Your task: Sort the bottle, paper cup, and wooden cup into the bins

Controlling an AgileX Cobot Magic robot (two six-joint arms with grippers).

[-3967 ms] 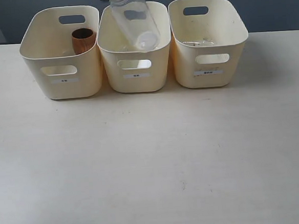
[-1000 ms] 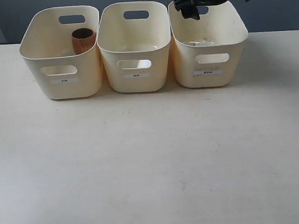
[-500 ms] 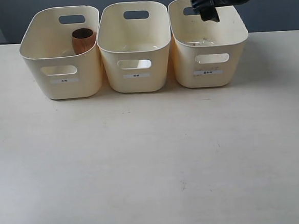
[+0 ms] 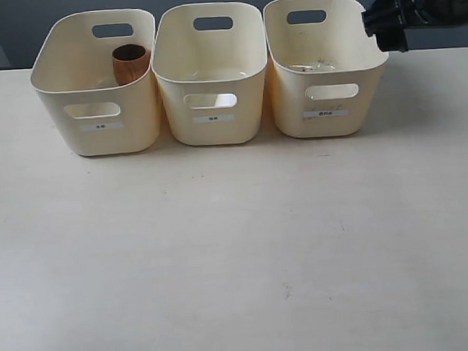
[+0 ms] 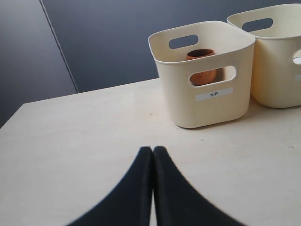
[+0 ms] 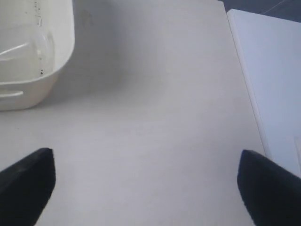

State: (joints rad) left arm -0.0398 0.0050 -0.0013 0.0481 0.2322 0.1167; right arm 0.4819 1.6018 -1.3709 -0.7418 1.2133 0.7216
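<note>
Three cream bins stand in a row at the back of the table: left (image 4: 97,113), middle (image 4: 209,105) and right (image 4: 329,96). The brown wooden cup (image 4: 131,62) stands upright in the left bin (image 5: 207,108), and its side (image 5: 200,54) shows through the handle hole. The clear bottle (image 6: 23,47) lies inside the right bin (image 6: 61,47). The paper cup is hidden. My right gripper (image 4: 383,28) hovers just past the right bin's right rim, open and empty (image 6: 148,183). My left gripper (image 5: 153,150) is shut on nothing, low over the table in front of the left bin.
The pale table (image 4: 239,247) stretches in front of the bins. A white surface (image 6: 273,70) adjoins the table's edge beyond the right bin. A dark wall (image 5: 103,42) runs behind the table.
The bottle that hung over the middle bin four seconds ago is gone from there. My right gripper has swung rightward from above the right bin to beyond its right rim.
</note>
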